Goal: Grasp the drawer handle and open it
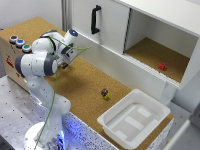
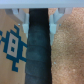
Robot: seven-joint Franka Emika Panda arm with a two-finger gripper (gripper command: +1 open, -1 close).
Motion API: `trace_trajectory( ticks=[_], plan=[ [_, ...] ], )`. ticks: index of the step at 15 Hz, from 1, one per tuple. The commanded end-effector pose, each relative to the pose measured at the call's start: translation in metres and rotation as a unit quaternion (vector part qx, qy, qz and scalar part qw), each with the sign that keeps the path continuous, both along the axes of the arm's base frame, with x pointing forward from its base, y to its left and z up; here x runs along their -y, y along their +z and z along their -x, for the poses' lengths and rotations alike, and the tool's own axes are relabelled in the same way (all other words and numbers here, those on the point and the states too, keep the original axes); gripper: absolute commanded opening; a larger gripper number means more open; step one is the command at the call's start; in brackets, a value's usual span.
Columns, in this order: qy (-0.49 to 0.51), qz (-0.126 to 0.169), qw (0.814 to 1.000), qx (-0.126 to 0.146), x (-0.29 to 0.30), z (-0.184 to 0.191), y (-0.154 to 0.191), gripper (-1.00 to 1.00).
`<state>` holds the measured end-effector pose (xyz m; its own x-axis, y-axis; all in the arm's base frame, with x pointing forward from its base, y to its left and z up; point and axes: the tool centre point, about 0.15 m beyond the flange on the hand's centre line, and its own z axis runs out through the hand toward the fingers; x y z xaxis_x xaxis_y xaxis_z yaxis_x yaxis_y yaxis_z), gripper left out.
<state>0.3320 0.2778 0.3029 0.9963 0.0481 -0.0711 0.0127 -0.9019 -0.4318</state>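
The cork-brown boxy unit (image 1: 11,59) with red, blue and green round buttons (image 1: 19,43) stands at the exterior view's left. My arm covers its drawer front there, so the drawer and the handle are hidden in that view. In the wrist view my gripper (image 2: 39,15) is open, with its pale fingertips (image 2: 21,16) set apart. A dark bar (image 2: 38,50), apparently the drawer handle, runs between them. On one side of it is a light-wood face with a blue printed mark (image 2: 11,44). I cannot tell whether the fingers touch the bar.
A white cabinet with a long black bar handle (image 1: 95,19) stands behind, its right compartment open with a small red object (image 1: 162,66) inside. A white tray (image 1: 133,118) sits at the front right. A small dark and yellow object (image 1: 105,93) lies on the cork tabletop.
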Motion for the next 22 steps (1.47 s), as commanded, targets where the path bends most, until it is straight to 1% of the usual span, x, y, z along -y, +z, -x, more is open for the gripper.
trace_trajectory(
  ticks=[1, 5, 14, 22],
  plan=[
    [0.018, -0.043, 0.999, -0.011, 0.049, -0.009, -0.033, -1.0],
    [0.019, -0.041, 0.999, -0.01, 0.07, -0.017, -0.035, -1.0],
    [-0.02, -0.035, 0.999, -0.013, 0.112, -0.012, -0.042, -1.0],
    [-0.054, -0.031, 0.998, -0.011, 0.13, -0.009, -0.036, -1.0]
  ],
)
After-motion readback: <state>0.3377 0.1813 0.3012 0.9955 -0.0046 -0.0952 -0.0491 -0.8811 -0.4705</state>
